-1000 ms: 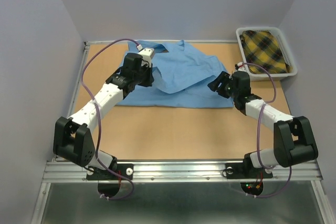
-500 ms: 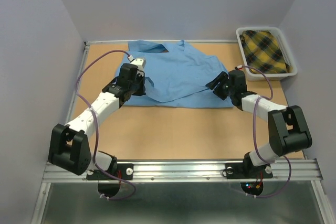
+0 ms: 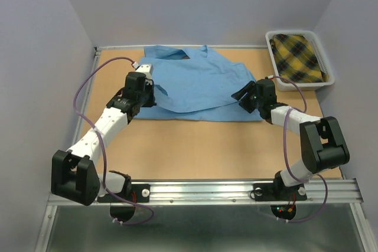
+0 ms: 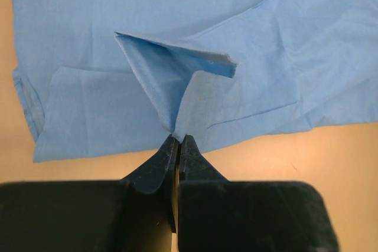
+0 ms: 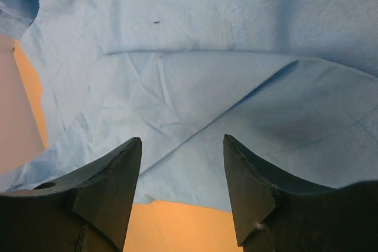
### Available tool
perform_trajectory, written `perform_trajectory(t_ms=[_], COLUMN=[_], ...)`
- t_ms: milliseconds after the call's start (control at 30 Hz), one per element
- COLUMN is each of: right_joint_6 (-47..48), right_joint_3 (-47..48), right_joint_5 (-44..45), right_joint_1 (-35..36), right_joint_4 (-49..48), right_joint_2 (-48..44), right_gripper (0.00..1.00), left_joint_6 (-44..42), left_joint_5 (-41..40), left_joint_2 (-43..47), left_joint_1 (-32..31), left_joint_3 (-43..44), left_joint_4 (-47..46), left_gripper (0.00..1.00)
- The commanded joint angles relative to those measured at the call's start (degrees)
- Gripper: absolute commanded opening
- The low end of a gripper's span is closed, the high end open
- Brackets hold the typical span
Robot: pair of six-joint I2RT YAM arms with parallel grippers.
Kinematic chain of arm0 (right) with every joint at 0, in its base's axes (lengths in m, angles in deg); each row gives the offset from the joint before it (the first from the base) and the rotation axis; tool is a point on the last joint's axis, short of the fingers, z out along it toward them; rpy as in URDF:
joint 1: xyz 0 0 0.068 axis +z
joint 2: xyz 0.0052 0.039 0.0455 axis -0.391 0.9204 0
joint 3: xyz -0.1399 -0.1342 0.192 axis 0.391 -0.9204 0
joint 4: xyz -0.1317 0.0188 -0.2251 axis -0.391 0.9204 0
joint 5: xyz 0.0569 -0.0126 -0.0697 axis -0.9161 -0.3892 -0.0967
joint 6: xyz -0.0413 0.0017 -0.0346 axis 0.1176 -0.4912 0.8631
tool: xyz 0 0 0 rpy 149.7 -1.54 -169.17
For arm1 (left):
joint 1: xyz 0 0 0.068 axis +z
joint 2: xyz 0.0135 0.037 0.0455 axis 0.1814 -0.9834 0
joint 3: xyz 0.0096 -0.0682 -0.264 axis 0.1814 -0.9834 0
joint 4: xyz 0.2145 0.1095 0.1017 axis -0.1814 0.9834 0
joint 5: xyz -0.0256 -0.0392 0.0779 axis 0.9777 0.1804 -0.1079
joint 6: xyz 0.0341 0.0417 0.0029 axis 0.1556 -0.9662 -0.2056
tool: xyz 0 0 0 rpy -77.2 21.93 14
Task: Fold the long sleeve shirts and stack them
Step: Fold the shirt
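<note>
At the near edge, both arm bases sit bolted to the counter (image 3: 195,146). Mid-counter, the left gripper (image 4: 177,138) has its jaws clamped together on a fold of the light blue shirt (image 3: 201,81), raising a peak of cloth, presumably to carry that side over. Opposite, the right gripper (image 5: 180,146) holds its jaws apart at the shirt's near right hem, gripping nothing. Beyond, the shirt spreads toward the far edge. At the far right, a white basket (image 3: 308,85) holding plaid cloth (image 3: 298,51) appears to stand off the fold path.
</note>
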Motion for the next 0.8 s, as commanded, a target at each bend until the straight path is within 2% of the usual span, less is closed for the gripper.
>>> perform_trajectory(t_ms=[0,333,767], right_joint_6=[-0.32,0.82,1.09], right_joint_3=[0.31,-1.63,-2.85], right_joint_5=[0.87,-0.19,-0.19], right_joint_1=[0.49,0.49,0.49], right_joint_4=[-3.11,-3.29,-3.46], right_joint_2=[-0.57,-1.37,-2.24], right_gripper=[0.63,0.63,0.63], left_joint_6=[1.9,5.51,6.83], left_joint_5=[-5.8,-7.74,-12.13], left_joint_2=[-1.31,-3.69,-5.97], left_joint_1=[1.75,2.81,5.62], left_joint_3=[-2.16,-4.97,-4.8], left_joint_4=[-0.91,-4.07,-3.46], left_gripper=[0.01,0.06,0.06])
